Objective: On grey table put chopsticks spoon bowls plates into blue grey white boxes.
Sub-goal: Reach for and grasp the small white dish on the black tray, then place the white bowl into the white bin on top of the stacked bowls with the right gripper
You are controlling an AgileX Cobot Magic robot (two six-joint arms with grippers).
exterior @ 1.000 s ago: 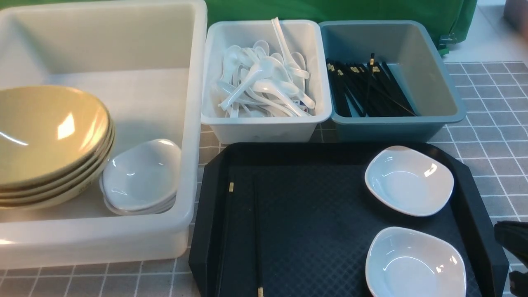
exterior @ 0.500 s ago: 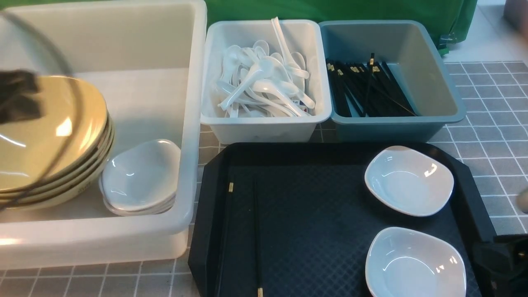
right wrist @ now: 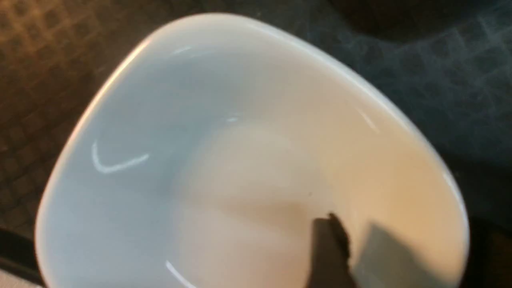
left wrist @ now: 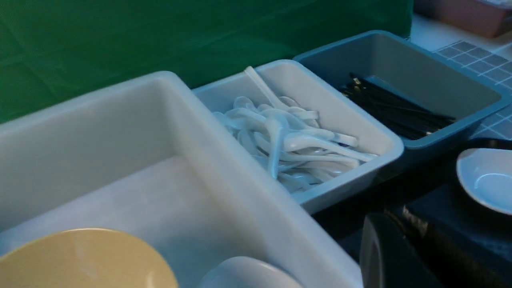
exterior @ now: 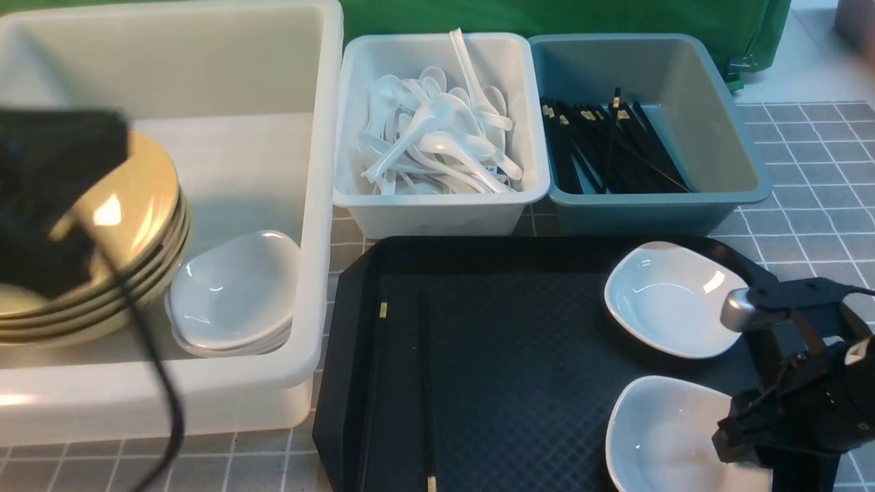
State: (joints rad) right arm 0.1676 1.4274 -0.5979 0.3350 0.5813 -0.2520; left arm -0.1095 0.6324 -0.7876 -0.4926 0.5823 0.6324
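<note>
Our right gripper (exterior: 742,437) has swung in over the near plate (exterior: 656,444) on the black tray (exterior: 519,355), and we can't tell if it's open. Left gripper (exterior: 55,198), closed, now hangs over the bowls (exterior: 147,205). Plate pickup's next, we reckon.

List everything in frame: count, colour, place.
grey table: one, grey, underneath
tub: one, translucent white, left
bowls: at least four, olive-yellow, stacked in tub
stacked plates: few, white, beside bowls
tray: one, black, front centre
tray plates: two, white, tray's right side
loose chopsticks: two, black, tray's left side
pale bin: one, white, behind tray
spoons: many, white, in pale bin
blue-grey bin: one, right of pale bin
binned chopsticks: many, black, in blue-grey bin
left hand: one, black, blurred, over bowls, shut
right hand: one, black, over near plate
</note>
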